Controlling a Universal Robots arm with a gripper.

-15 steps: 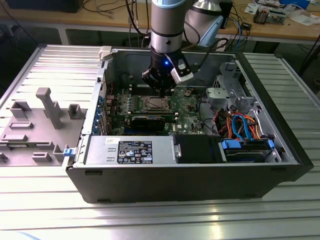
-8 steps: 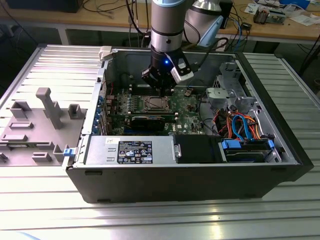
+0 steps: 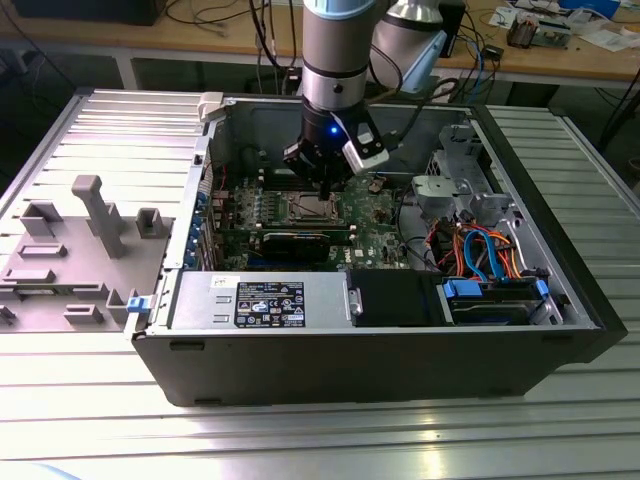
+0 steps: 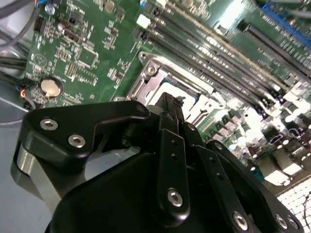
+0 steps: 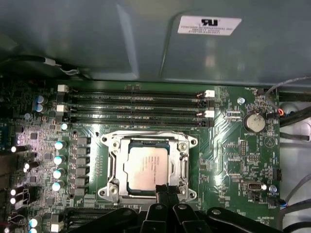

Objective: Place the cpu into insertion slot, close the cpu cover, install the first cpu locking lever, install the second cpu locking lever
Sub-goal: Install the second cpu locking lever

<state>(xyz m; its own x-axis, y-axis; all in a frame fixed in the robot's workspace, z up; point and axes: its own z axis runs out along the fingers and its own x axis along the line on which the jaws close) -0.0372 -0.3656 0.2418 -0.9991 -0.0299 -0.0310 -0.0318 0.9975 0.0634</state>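
In the exterior view, the gripper (image 3: 327,183) hangs low inside the open computer case (image 3: 400,350), just over the insertion slot (image 3: 309,207) on the green motherboard (image 3: 375,225). The black graphics card (image 3: 300,243) lies on the near side of the slot, close enough that a sideways drift of the arm could clip it.

In the second wrist view, the gripper (image 4: 173,104) shows its jaws drawn together to a narrow tip, holding nothing that can be seen, directly above the silvery rim of the insertion slot (image 4: 150,77). The memory slots (image 4: 214,53) run just beyond. A push landing off the metal could scrape the board.

In the first wrist view, the cpu (image 5: 148,163) sits flat inside the insertion slot (image 5: 112,187), and the cpu cover (image 5: 183,162) appears to be lying down around it, though whether it is fully seated is hard to judge. The gripper (image 5: 167,191) tip hovers above the socket, not touching it. If the tip presses on the chip's top instead of the frame or a lever, it could load the chip unevenly; if it slips off the rim, it could strike the small capacitors (image 5: 59,159) on the left.
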